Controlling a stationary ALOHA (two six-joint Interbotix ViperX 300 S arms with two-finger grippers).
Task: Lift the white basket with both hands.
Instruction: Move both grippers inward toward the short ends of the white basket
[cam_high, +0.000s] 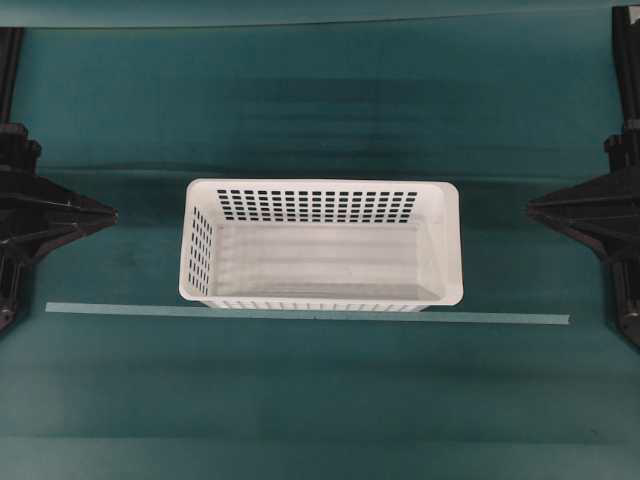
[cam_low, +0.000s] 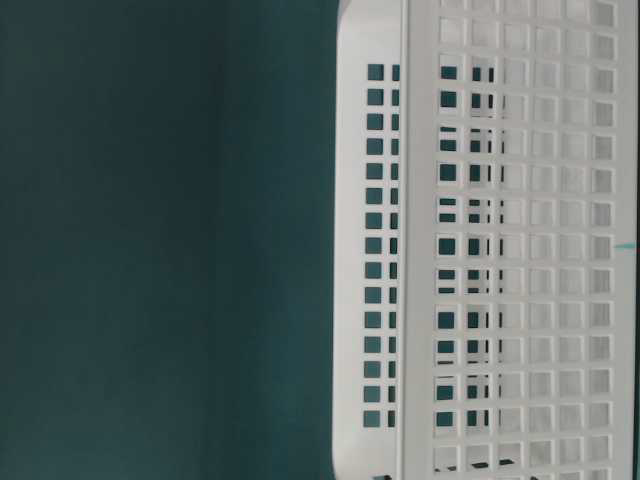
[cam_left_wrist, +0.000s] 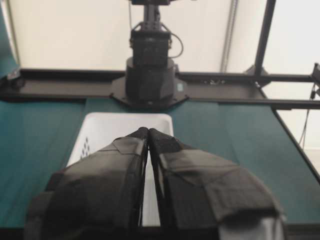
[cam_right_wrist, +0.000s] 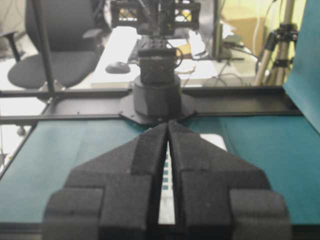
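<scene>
While white basket (cam_high: 322, 245) sits untouched, left gripper (cam_left_wrist: 149, 132) closed, right gripper (cam_right_wrist: 167, 125) closed, basket mostly hidden.

The white basket (cam_low: 500, 250) fills the right side, its perforated walls against teal cloth (cam_low: 150, 240).

One white basket (cam_high: 321, 245) on the worktop (cam_high: 320, 400), one pale strip (cam_high: 307, 315) just in front of it, and two end effectors: left (cam_high: 112, 214), right (cam_high: 532, 208).
</scene>
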